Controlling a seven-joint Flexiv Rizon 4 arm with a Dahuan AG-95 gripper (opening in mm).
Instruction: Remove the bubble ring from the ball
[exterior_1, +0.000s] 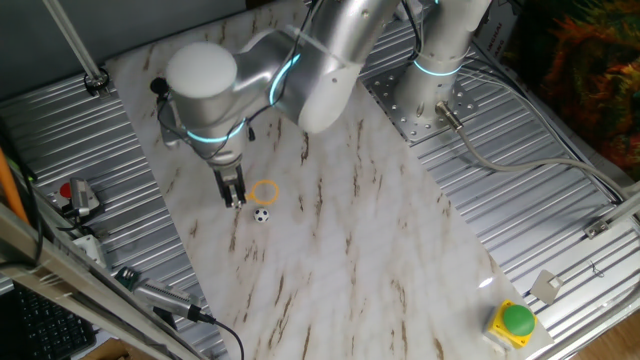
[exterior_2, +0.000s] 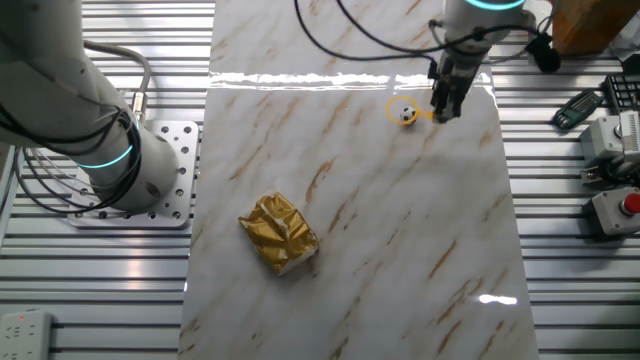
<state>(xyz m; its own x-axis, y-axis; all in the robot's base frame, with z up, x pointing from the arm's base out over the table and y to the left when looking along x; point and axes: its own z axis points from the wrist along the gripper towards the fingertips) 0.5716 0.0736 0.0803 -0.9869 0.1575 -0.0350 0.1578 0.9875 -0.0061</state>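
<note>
The gripper (exterior_1: 236, 197) (exterior_2: 444, 108) is seen pointing down at the marble tabletop (exterior_1: 350, 260) (exterior_2: 380, 230), fingers narrow, at the handle end of the bubble ring (exterior_1: 265, 191) (exterior_2: 402, 110); whether the handle is pinched cannot be told. The ball (exterior_1: 261, 214) (exterior_2: 405, 114) is seen inside the hoop in one fixed view, just beside it in the other. A crumpled gold foil packet (exterior_2: 279, 233) lies well apart.

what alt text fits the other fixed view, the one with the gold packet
A robot arm's two-finger pincer reaches down at the handle of a thin orange-yellow plastic bubble ring that seems to encircle a tiny black-and-white ball on a marble-patterned table. A crumpled gold foil packet lies nearer the camera.
</note>
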